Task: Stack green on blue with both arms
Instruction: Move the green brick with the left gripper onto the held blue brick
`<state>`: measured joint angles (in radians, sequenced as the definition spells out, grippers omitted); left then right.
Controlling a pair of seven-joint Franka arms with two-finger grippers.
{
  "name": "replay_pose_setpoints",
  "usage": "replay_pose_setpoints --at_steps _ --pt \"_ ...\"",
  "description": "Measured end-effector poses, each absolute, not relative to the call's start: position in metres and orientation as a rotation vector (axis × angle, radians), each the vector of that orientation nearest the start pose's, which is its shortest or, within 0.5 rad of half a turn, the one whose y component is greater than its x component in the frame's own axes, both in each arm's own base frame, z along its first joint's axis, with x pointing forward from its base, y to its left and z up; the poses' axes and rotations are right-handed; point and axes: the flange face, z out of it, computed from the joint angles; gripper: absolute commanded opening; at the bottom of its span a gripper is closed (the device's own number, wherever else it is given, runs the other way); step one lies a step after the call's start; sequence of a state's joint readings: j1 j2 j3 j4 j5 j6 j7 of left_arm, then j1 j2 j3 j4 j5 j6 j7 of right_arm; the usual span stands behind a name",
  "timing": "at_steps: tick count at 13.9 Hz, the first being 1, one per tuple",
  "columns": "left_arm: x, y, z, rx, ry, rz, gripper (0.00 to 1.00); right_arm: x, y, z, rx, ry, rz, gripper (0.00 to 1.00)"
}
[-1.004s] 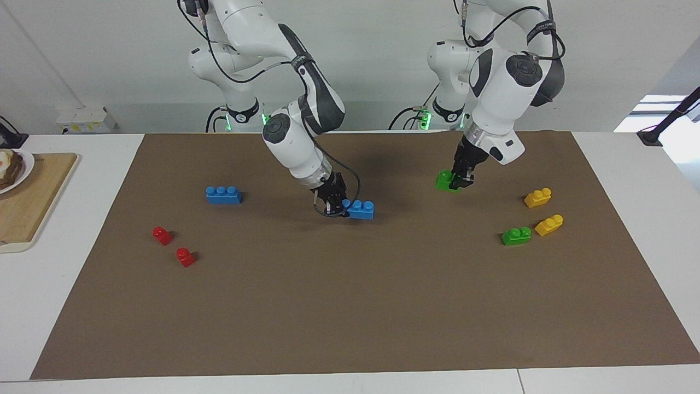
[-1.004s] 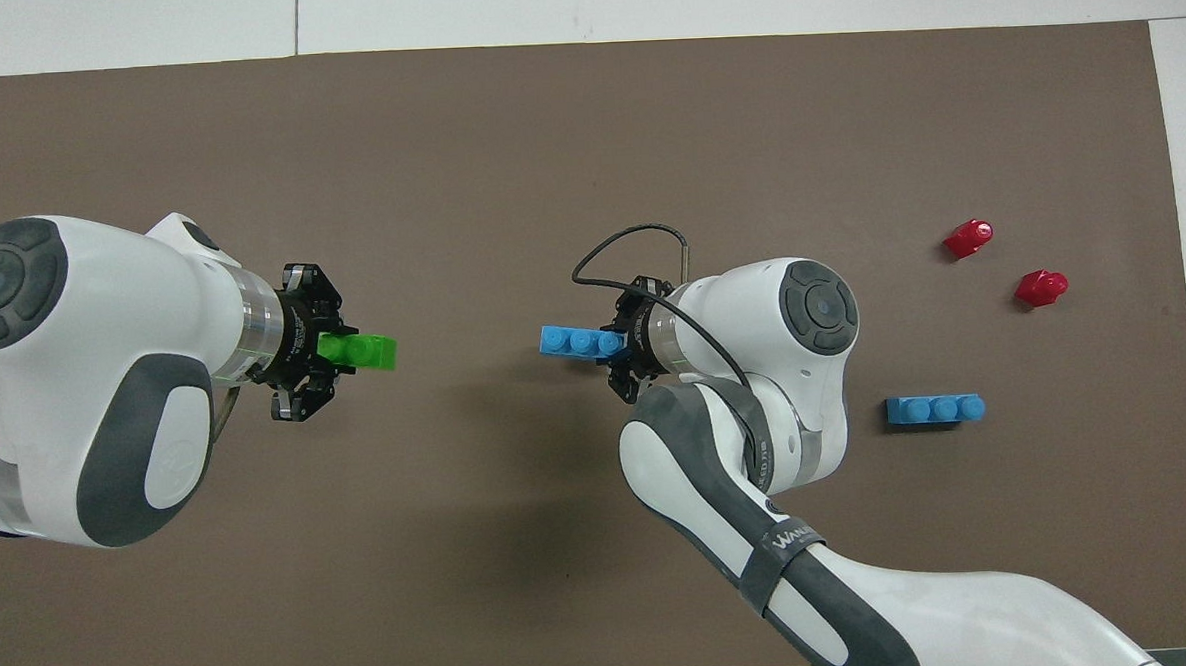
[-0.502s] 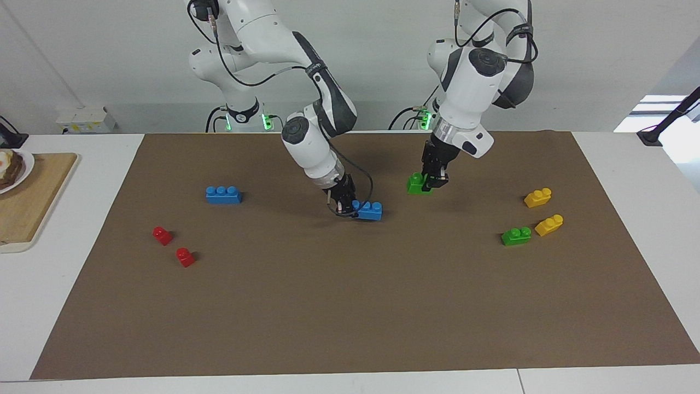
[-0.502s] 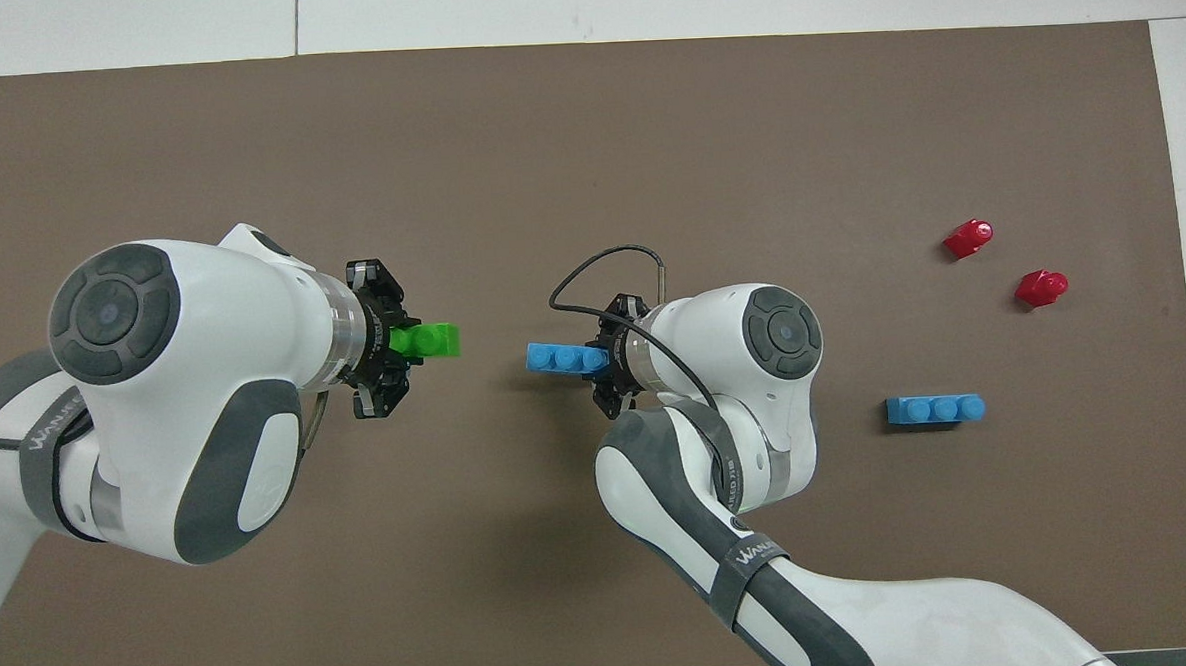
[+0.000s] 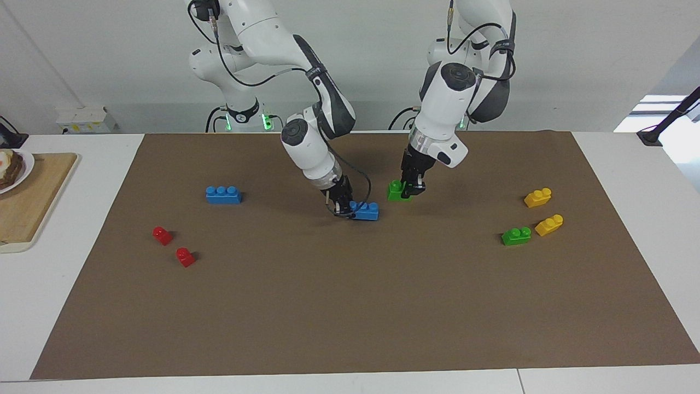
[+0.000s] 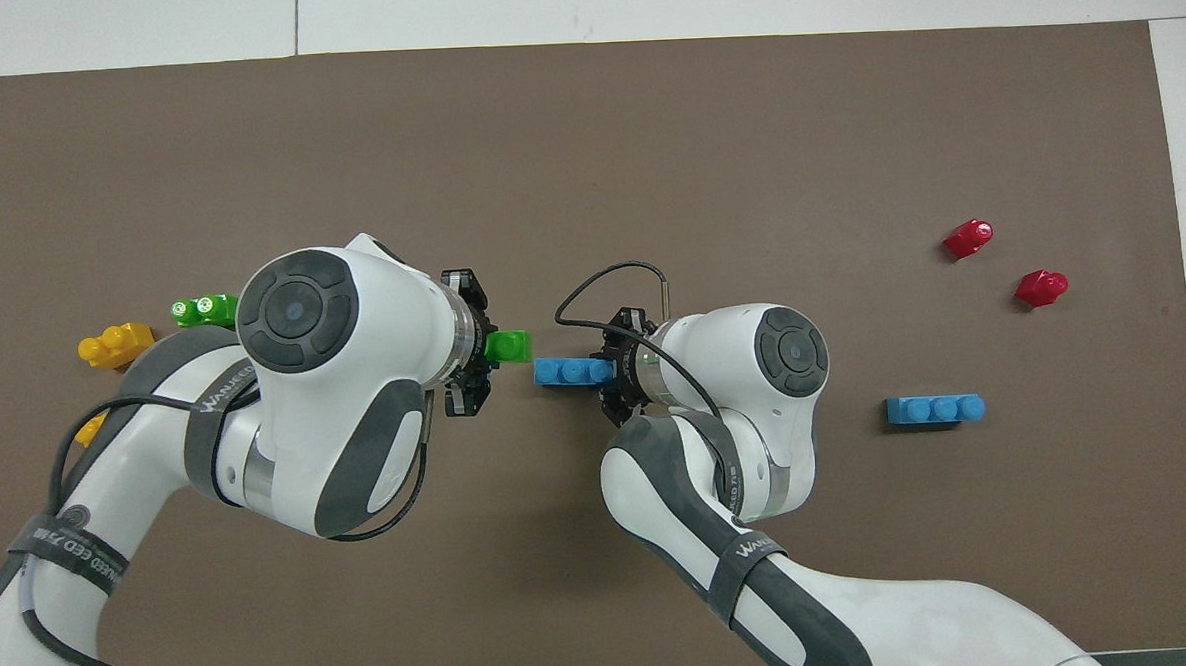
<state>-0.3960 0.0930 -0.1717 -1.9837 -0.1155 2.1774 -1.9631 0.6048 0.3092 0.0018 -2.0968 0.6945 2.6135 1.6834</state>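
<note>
My left gripper (image 5: 410, 190) is shut on a green two-stud brick (image 5: 396, 191) and holds it well above the brown mat; in the overhead view the gripper (image 6: 481, 350) and its green brick (image 6: 510, 347) show too. My right gripper (image 5: 348, 208) is shut on one end of a blue three-stud brick (image 5: 366, 210), low over the mat's middle; in the overhead view it (image 6: 616, 369) grips the blue brick (image 6: 571, 371). A gap separates the two held bricks, the green well higher. A second blue brick (image 5: 223, 195) and a second green brick (image 5: 516, 236) lie on the mat.
Two yellow bricks (image 5: 538, 197) (image 5: 549, 225) lie by the loose green brick at the left arm's end. Two red bricks (image 5: 162, 235) (image 5: 185, 256) lie at the right arm's end. A wooden board (image 5: 27, 202) and a plate (image 5: 24, 167) sit off the mat.
My left gripper has carried the green brick toward the table's middle, close to the blue brick. My right gripper shifted a little toward it, then held about still with the blue brick.
</note>
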Motion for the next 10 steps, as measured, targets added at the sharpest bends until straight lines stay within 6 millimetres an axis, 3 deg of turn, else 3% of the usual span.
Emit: replay_pose_setpoints --at_steps 4,10 --pt "0.482 -0.349 0.407 -2.482 -2.086 0.143 0.00 0.493 0.331 0.285 -1.867 2.011 0.408 0.00" --pt "0.472 -0.373 0.386 -2.440 -2.052 0.177 0.00 0.492 0.330 0.282 -1.876 2.009 0.405 0.00"
